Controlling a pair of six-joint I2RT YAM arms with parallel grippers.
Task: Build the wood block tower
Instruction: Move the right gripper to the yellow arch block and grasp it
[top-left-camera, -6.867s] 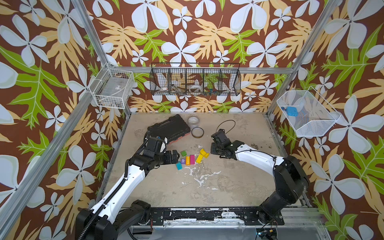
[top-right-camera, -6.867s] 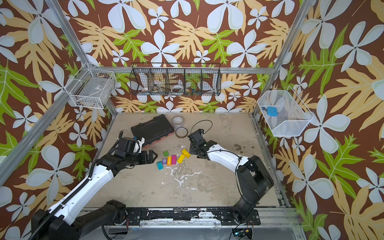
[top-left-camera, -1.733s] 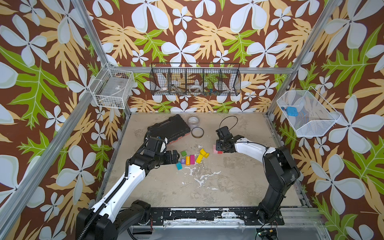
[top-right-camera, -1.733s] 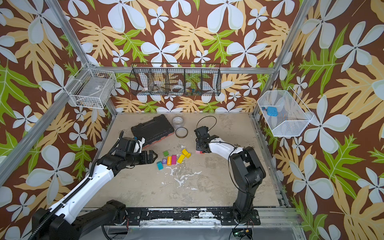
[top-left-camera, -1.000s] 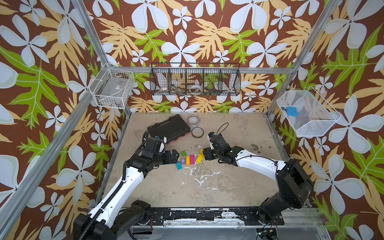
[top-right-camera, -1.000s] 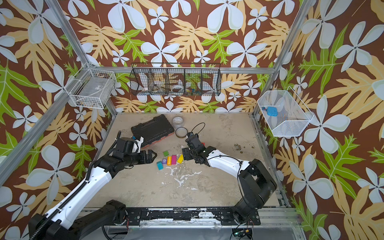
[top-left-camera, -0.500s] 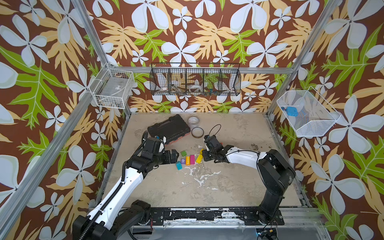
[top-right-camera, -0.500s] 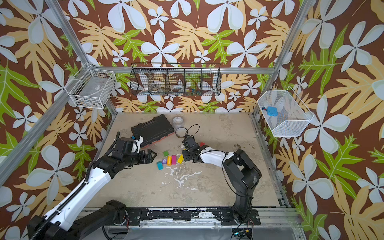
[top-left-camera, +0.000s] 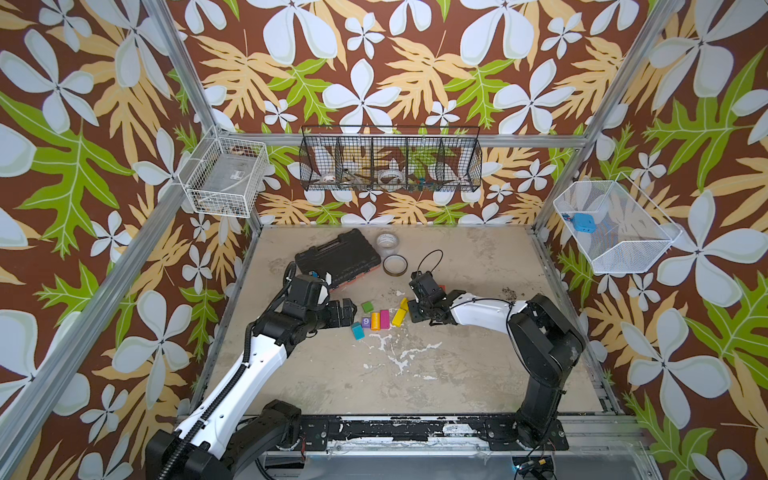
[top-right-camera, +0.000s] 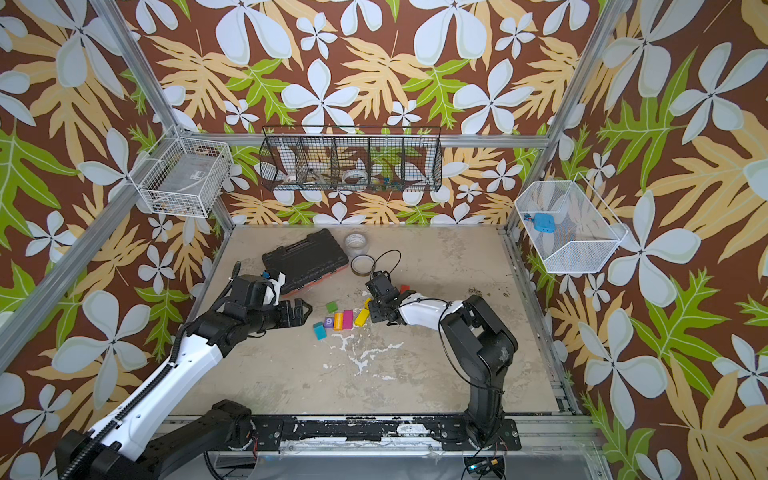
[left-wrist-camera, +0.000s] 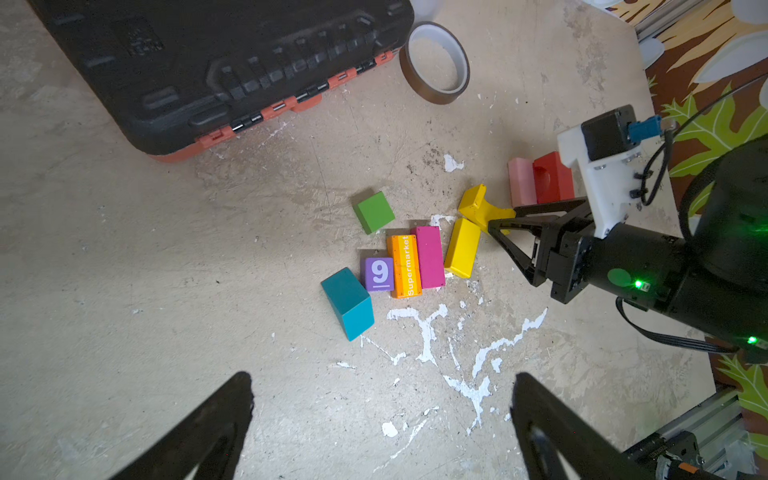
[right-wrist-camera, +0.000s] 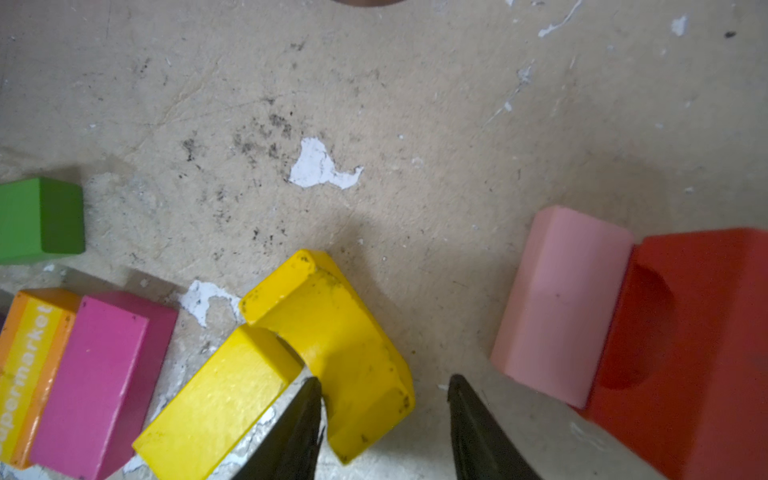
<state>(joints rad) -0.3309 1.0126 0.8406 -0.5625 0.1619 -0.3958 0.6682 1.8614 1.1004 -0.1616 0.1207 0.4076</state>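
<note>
The right gripper (right-wrist-camera: 384, 380) stands half-spread with one end of the yellow wooden arch block (right-wrist-camera: 332, 332) between its fingers, not clamped. Just beside lie a yellow brick (right-wrist-camera: 216, 399), magenta brick (left-wrist-camera: 430, 257), orange "Supermarket" block (left-wrist-camera: 404, 266), purple "9" cube (left-wrist-camera: 379, 273) and teal block (left-wrist-camera: 347, 303), all flat on the worn beige tabletop (left-wrist-camera: 166, 291). The left gripper (left-wrist-camera: 382, 378) gapes wide over bare table nearby.

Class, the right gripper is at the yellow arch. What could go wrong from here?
1. The right gripper straddles only one leg of the yellow arch and is not closed on it; an off-centre pinch may twist it.
2. One finger sits where the arch meets the yellow brick; closing could shove that brick into the magenta brick.
</note>
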